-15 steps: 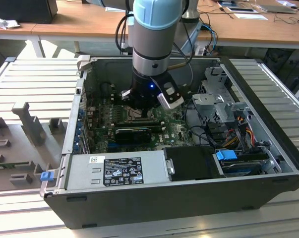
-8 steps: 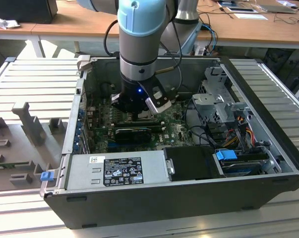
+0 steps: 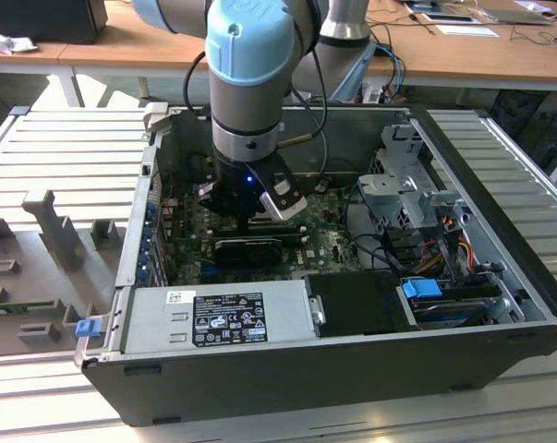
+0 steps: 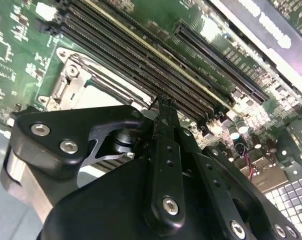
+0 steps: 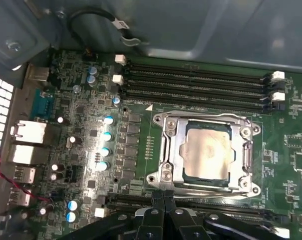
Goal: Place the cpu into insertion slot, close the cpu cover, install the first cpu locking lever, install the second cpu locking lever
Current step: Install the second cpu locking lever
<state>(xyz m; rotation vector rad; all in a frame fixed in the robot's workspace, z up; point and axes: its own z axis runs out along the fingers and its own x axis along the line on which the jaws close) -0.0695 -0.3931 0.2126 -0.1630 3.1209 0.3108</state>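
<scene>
The cpu [image 5: 208, 155], a pale silver square, sits in the insertion slot [image 5: 182, 150] on the green board. The cpu cover [image 5: 206, 120], a silvery frame with a square window, lies flat over it. A thin metal lever [image 5: 206, 189] runs along the socket edge closest to my gripper. My gripper [image 5: 163, 194] is shut, fingertips together just beside that edge, and I see nothing held between them. In the second wrist view the black fingers [image 4: 165, 130] hide part of the socket [image 4: 75, 80]. In the exterior view my gripper [image 3: 250, 217] reaches down inside the open computer case.
Long black memory slots [image 5: 196, 82] run beside the socket. A black cable [image 5: 98, 17] loops along the case wall. A grey power supply [image 3: 218, 314] lines the near case edge, and a metal drive cage [image 3: 407, 194] with wires stands on the exterior view's right.
</scene>
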